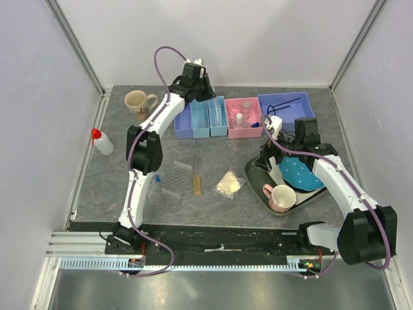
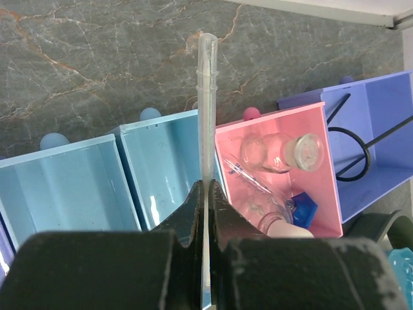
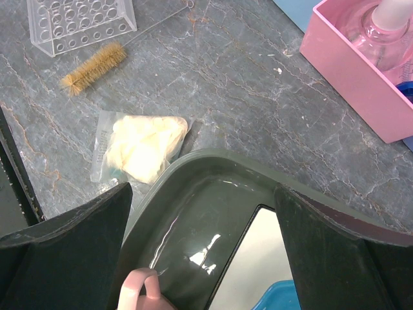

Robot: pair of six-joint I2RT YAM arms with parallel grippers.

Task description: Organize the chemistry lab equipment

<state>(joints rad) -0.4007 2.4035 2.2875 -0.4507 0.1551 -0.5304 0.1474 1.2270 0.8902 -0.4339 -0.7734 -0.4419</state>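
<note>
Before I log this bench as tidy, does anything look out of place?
Yes: the red-capped squeeze bottle sits alone by the left wall, far from the bins along the back.

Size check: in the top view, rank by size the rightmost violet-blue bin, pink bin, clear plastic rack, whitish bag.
Rightmost violet-blue bin, pink bin, then clear plastic rack and whitish bag, too alike to rank.

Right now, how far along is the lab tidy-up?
Done: bottles lie in the pink bin, wire ring in the blue bin. In hand: left tool shut on a clear tube over the bins; right tool open, empty. Left: rack, brush, bag, squeeze bottle, blue-capped tubes outside.
</note>
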